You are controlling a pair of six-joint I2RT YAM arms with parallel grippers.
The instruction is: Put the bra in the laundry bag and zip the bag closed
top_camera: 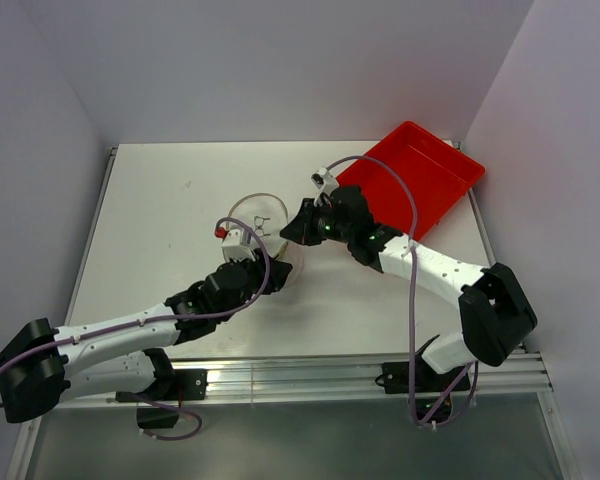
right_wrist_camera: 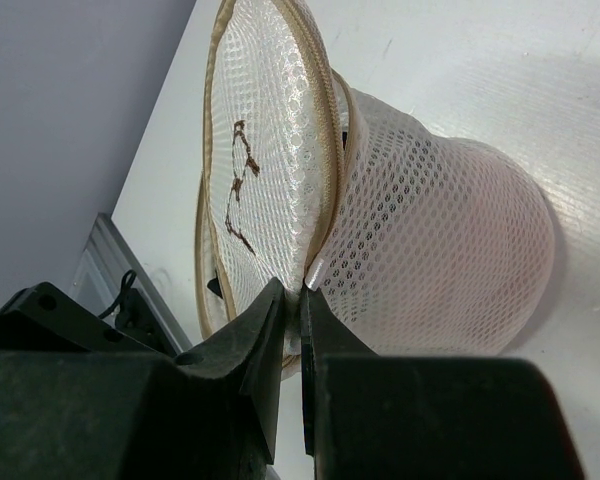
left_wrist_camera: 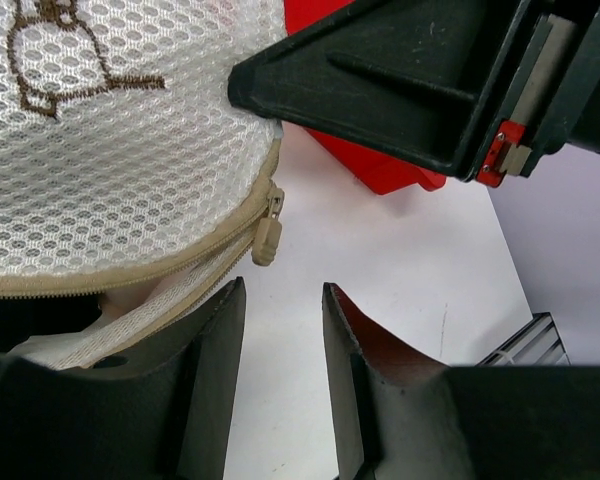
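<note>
Left wrist view: left gripper holds its jaws apart, empty, with the zip pull just beyond them — right gripper pinches the laundry bag at its rim, mid-table, lid partly open.

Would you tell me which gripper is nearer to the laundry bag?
Right. The right gripper grips the rim of the laundry bag; the left gripper sits beside it, jaws open, just short of the zip pull.
</note>
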